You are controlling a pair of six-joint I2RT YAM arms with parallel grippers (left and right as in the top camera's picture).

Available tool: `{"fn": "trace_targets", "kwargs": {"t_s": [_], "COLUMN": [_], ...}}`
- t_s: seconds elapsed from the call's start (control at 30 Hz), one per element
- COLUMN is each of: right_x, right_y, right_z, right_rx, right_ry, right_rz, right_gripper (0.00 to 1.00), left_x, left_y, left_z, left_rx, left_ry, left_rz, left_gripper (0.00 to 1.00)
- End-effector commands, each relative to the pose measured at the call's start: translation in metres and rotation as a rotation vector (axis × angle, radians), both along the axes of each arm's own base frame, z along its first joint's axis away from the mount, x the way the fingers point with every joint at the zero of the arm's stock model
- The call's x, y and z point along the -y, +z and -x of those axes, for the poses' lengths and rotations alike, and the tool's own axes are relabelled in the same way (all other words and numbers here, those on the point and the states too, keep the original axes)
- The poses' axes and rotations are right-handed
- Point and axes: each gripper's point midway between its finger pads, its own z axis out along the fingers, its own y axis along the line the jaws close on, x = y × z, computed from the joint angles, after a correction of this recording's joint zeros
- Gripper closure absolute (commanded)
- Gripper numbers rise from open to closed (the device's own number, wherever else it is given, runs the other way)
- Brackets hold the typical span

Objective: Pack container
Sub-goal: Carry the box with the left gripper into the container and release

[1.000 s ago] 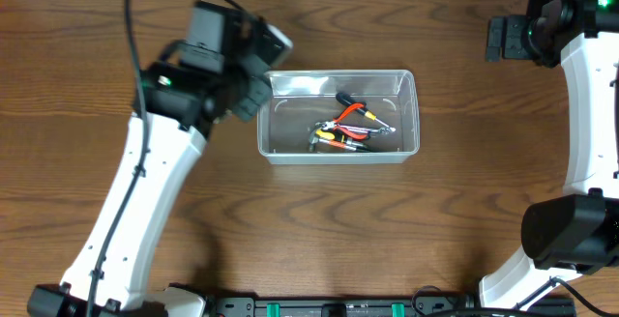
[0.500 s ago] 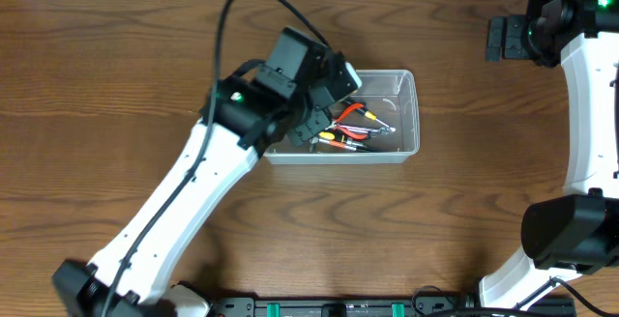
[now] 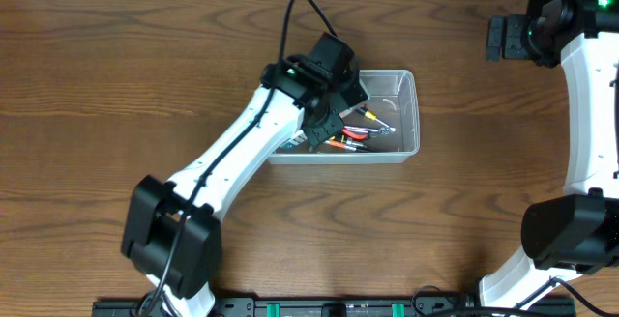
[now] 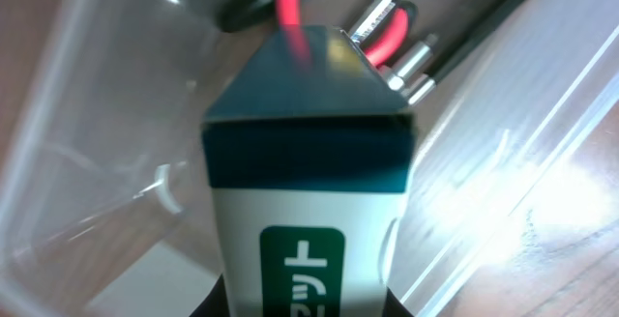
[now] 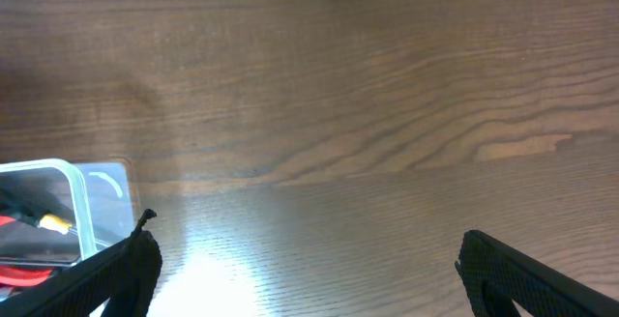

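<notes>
- The container (image 3: 414, 114), a clear plastic tub with rounded corners, sat mid-bench (image 3: 116, 66), its long axis running left to right in the overhead view.
- Inside it lay red-handled tools (image 3: 360, 129) with thin metal shafts.
- The left gripper (image 3: 331, 112) seemingly clamped a blue-and-white cardboard box (image 4: 308, 211), which pointed into the tub's left half.
- The right gripper (image 5: 309, 293) stood wide open over bare wood grain.

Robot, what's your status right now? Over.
Left gripper holds box over tub. Right gripper open, empty, parked aside. Tools lie in tub, close to box.
</notes>
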Motion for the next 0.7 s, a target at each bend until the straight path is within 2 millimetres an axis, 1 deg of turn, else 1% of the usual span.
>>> {"fn": "trace_targets", "kwargs": {"t_s": [0.0,0.27,0.53,0.6,0.63,0.67], "right_x": [0.000,0.000,0.000,0.000,0.000,0.000], "right_y": [-0.002,-0.002,-0.002,-0.002,-0.002,-0.002], "right_z": [-0.001,-0.001,-0.001,-0.001,-0.001,-0.001], "right_rx": [-0.001,-0.001,-0.001,-0.001,-0.001,-0.001], "right_ry": [-0.012,-0.012,-0.012,-0.013,-0.012,-0.012], "right_rz": [-0.007,-0.007,-0.007,-0.007,-0.007,-0.007], "right_gripper": [0.01,0.01,0.01,0.01,0.01,0.01], "left_x": [0.018,0.027,0.026,0.026,0.026,0.025], "left_y": [0.001,-0.016,-0.041,-0.044,-0.046,-0.046], "left_z": [0.005,0.013,0.016,0.014,0.013,0.010], "left_rx": [-0.026,-0.062,-0.112,-0.114,-0.110,-0.098], "left_ry": [-0.038,-0.065,-0.066,-0.065,-0.063,-0.058], "left_rz": [0.047,0.022,-0.014,-0.020,-0.023,-0.031], "left_gripper": [0.93,0.93,0.93,0.90,0.85,0.83]}}
